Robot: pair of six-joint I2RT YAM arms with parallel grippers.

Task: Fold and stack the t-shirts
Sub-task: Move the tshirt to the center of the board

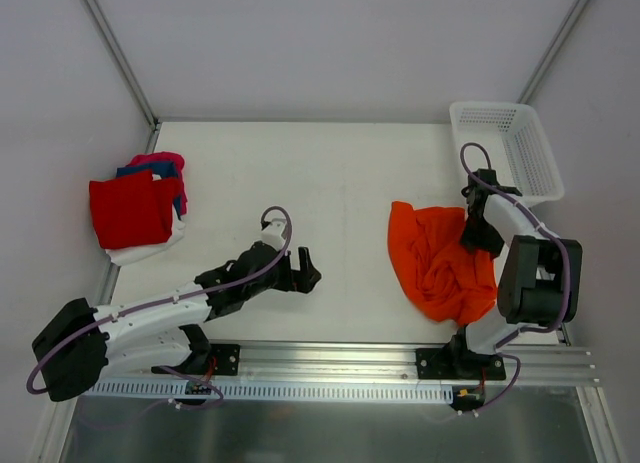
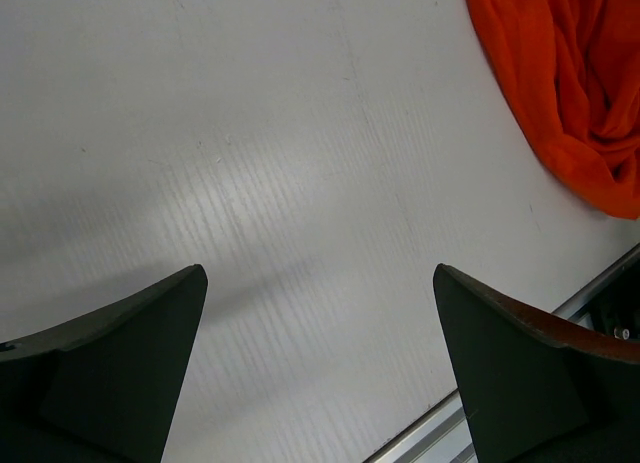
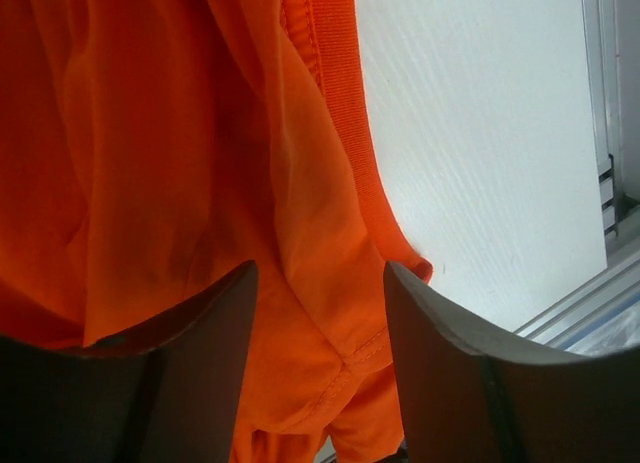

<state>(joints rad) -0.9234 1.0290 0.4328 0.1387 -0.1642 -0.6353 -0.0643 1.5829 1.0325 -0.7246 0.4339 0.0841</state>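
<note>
Step in hand: picking up crumpled orange t-shirt (image 1: 437,268), lying right side of table (image 1: 330,173). Right gripper (image 3: 320,273) jaws partly apart over hem, nothing clamped. Left gripper (image 2: 320,273) wide apart above bare table. Folded stack (image 1: 130,211) far left. Next move likely: pinch edge, spread flat

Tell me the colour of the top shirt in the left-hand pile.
The top shirt is red, best seen in the top external view.
</note>
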